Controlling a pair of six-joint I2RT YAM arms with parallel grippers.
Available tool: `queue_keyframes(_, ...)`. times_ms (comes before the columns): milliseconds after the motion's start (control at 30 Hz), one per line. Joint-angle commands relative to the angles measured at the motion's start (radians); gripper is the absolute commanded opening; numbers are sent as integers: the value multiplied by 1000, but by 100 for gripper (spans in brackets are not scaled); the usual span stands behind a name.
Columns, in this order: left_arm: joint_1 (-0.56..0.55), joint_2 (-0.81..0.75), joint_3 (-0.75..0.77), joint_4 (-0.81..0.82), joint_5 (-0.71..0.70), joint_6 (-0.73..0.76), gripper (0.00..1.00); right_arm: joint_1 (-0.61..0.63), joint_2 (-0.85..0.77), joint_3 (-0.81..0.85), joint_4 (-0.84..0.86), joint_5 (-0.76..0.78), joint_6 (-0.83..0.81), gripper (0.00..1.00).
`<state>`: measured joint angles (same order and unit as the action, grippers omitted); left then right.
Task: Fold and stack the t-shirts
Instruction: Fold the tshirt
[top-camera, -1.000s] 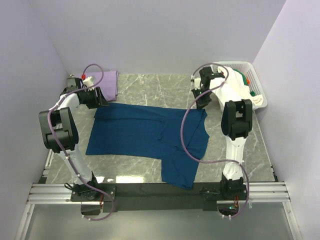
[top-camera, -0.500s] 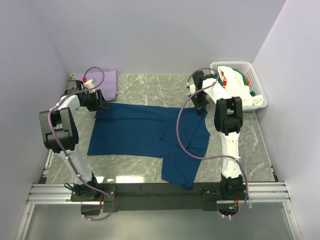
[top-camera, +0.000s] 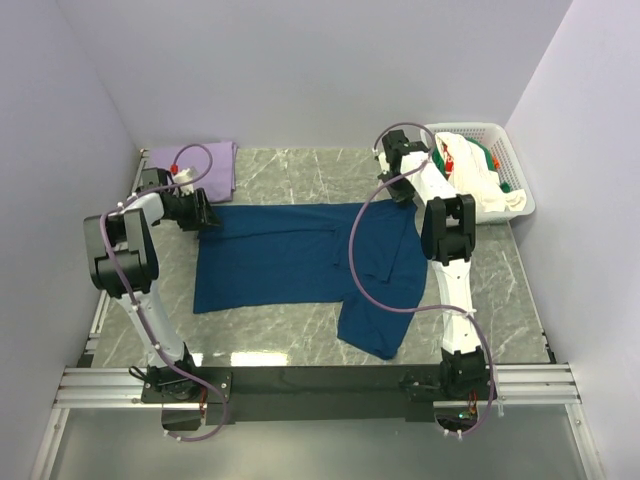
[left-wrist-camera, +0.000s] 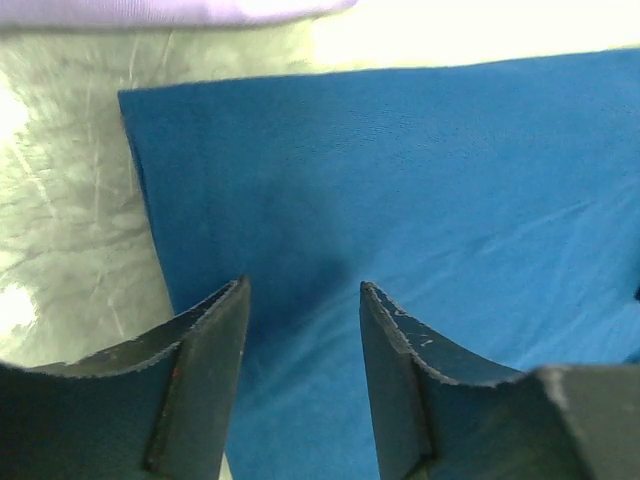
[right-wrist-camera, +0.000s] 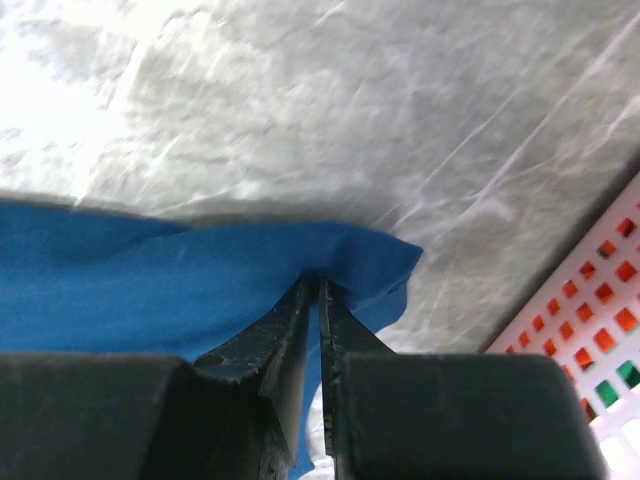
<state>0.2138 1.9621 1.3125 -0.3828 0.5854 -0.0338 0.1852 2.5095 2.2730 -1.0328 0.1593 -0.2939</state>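
A navy-blue t-shirt flat in the middle, one sleeve nearward; a lavender t-shirt, seemingly folded, far-left.

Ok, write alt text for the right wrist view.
The right gripper is shut on a corner of the blue t-shirt, with the grey marbled table beyond it. A white lattice basket, red and green showing through its holes, sits in the lower right corner.

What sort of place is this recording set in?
Likely a robot lab cell: plain walls enclosing a marble-look table, left arm and right arm bolted at its edge, navy t-shirt lying on it.
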Motion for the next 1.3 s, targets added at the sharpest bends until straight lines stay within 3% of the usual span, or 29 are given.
queue_keyframes(0,1,64,37,9,4,12,53,-6,17,-30,115,68,-21,16)
queue_keyframes(167,4,153,129,-1,-19,0,50,-7,14,-49,174,66,-10,17)
queue_keyframes(267,2,152,152,-17,13,9,52,-7,-23,-36,191,49,-16,22)
queue_keyframes(400,4,60,128,-67,125,72,58,-6,-158,-78,145,-61,-33,39)
queue_keyframes(433,4,29,101,-80,146,86,59,-6,-202,-105,134,-88,-45,48)
queue_keyframes(567,9,-185,19,-137,211,213,65,-4,-516,-364,114,-243,-122,63)
queue_keyframes(700,10,-325,-53,-276,223,409,66,-3,-743,-616,45,-355,-261,62)
queue_keyframes(867,16,-439,-171,-412,185,693,66,-3,-960,-986,83,-323,-411,53)
queue_keyframes(1033,16,-486,-271,-508,122,869,65,2,-1040,-1216,141,-311,-504,48)
queue_keyframes(1267,-2,-575,-452,-410,-4,976,64,30,-1006,-1328,275,-287,-502,47)
